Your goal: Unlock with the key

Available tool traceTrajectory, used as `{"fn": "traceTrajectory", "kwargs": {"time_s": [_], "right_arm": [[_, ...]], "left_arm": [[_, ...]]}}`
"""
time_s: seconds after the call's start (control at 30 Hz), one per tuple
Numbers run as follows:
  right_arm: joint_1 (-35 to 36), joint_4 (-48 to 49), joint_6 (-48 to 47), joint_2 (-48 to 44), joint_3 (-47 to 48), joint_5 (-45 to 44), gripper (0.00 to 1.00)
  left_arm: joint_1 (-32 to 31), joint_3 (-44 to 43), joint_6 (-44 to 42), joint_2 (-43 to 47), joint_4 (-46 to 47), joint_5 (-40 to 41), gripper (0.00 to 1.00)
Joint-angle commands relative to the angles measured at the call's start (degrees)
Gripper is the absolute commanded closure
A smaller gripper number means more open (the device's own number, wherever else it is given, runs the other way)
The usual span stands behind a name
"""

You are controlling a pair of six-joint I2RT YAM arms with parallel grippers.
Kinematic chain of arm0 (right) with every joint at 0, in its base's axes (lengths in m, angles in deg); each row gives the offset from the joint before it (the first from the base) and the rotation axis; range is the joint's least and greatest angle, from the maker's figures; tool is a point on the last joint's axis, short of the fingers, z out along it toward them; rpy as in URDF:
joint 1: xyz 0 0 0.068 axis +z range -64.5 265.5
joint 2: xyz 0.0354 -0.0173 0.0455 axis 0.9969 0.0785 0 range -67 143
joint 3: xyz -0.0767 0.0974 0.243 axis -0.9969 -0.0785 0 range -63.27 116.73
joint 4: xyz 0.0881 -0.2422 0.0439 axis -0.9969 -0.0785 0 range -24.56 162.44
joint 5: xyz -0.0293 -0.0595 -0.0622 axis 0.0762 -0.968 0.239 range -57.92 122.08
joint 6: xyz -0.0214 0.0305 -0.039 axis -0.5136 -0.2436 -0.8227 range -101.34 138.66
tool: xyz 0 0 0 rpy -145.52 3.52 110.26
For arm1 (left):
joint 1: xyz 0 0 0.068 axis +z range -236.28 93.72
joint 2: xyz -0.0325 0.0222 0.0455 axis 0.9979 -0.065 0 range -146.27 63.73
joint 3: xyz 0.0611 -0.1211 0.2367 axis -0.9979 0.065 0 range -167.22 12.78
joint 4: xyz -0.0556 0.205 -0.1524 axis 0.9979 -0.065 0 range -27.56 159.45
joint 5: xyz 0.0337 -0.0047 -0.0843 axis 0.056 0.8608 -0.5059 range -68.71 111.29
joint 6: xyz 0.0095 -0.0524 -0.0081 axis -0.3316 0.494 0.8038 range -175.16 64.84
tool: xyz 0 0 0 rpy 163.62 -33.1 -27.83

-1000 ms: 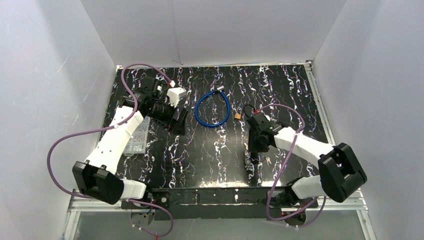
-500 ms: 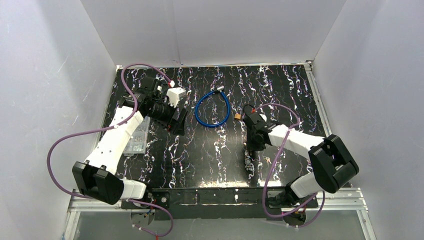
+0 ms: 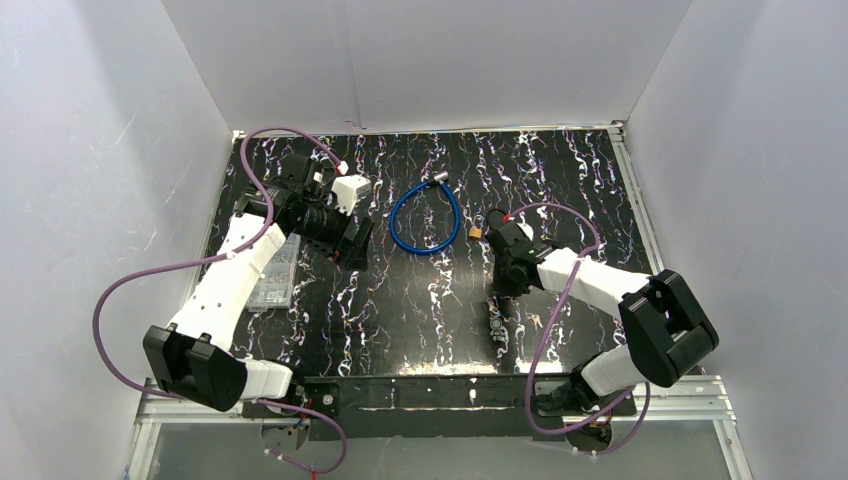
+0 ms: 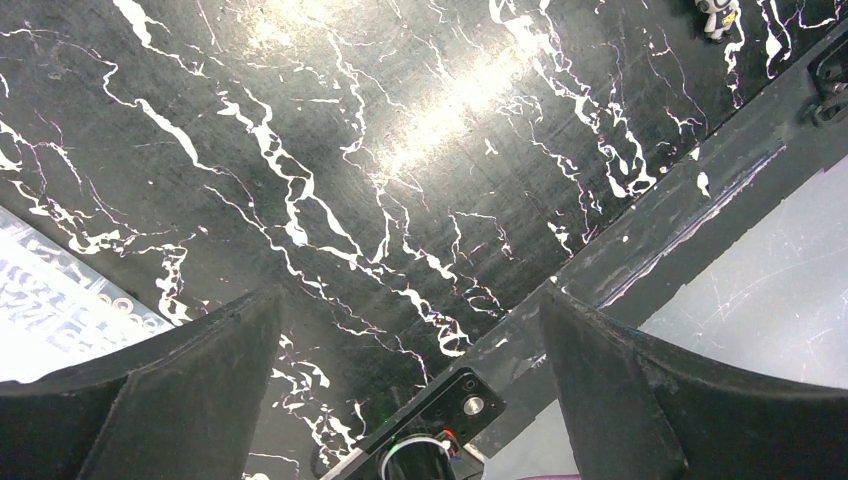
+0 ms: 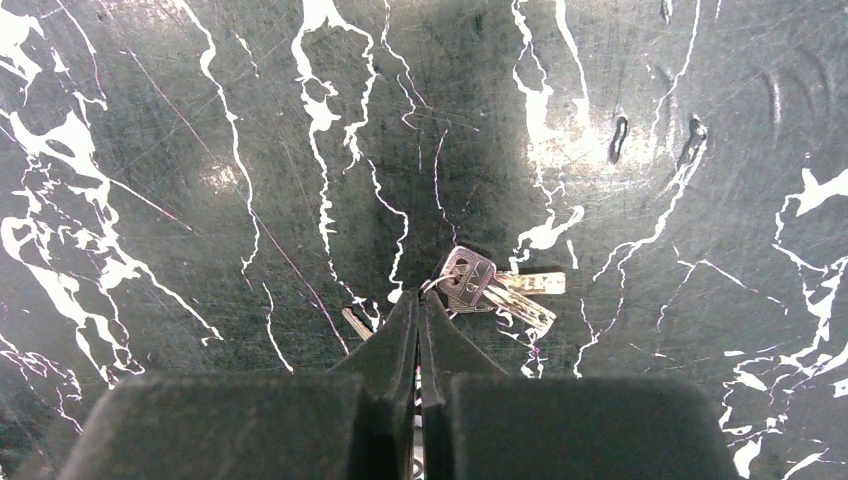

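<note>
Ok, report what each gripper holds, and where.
Left gripper open, empty. Right gripper shut at the ring end of the keys; whether it pinches them cannot be told.

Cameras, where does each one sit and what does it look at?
Top external: high behind the bases, looking down at the table; left arm and right arm show.
Left wrist: faces table and front rail; left gripper open.
Right wrist: faces down at the keys; right gripper shut.
Shared: all see the marbled table.

The black marbled desk (image 3: 580, 180) carried a blue cable loop (image 3: 393, 222), a small brass padlock (image 3: 477, 232), a bunch of keys (image 5: 490, 285) and a clear box (image 3: 272, 278).
</note>
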Motion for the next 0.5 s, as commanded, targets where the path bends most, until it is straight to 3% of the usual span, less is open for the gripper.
{"fn": "traceTrajectory", "kwargs": {"time_s": [0.0,0.47], "right_arm": [[0.24,-1.29,-0.27,-1.66,-0.29,-0.76,0.99],[0.24,-6.90,-2.06,-7.98,5.74,-0.67,0.99]], "left_arm": [[-0.21,0.32,-0.09,1.78,-0.76,-0.14,0.01],[-0.32,0.46,0.37,2.41,-0.31,-0.82,0.01]]}}
